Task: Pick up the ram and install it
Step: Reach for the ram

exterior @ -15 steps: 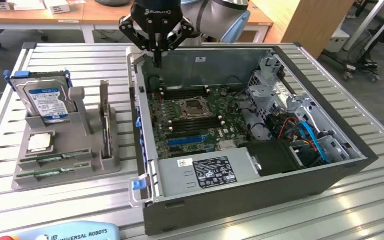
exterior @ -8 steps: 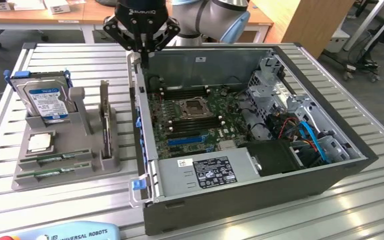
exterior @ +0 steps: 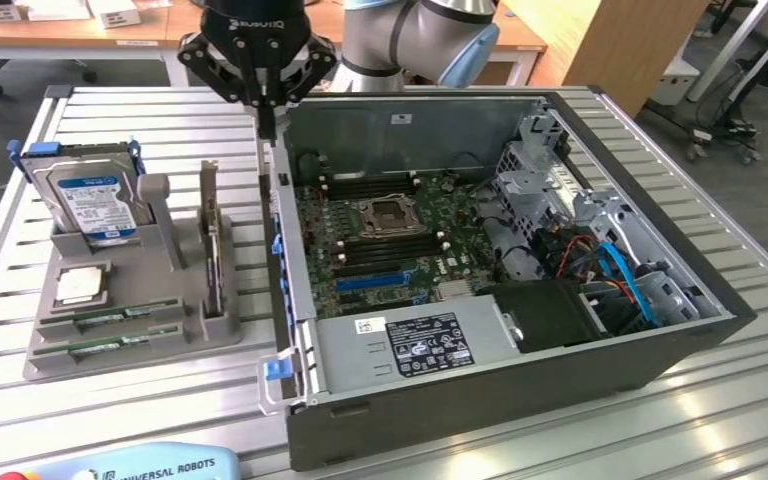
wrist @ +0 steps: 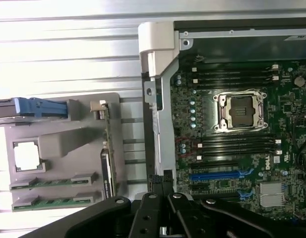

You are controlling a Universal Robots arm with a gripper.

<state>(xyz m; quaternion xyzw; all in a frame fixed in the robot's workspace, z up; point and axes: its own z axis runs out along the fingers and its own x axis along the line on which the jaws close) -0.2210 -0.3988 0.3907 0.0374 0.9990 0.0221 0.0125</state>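
Note:
Two ram sticks, thin green boards, lie side by side in the front slots of a grey holder (exterior: 157,255): one ram stick (exterior: 111,318) (wrist: 53,183) and the other ram stick (exterior: 104,345) (wrist: 53,202) beside it. My gripper (exterior: 267,122) (wrist: 160,179) hangs above the far end of the computer case's wall on the exterior view's left, well away from both sticks. Its fingers are pressed together and hold nothing. Inside the open case (exterior: 491,370), the motherboard's dark memory slots (exterior: 398,245) (wrist: 239,144) flank the CPU socket (exterior: 387,215) (wrist: 240,111).
The holder also carries a blue-labelled hard drive (exterior: 91,200) (wrist: 38,106), a square silver CPU chip (exterior: 80,285) (wrist: 26,155) and an upright card (exterior: 208,225). A power supply (exterior: 418,345) and cables (exterior: 618,275) crowd the case's near side. A teach pendant (exterior: 131,465) lies at the table's front edge.

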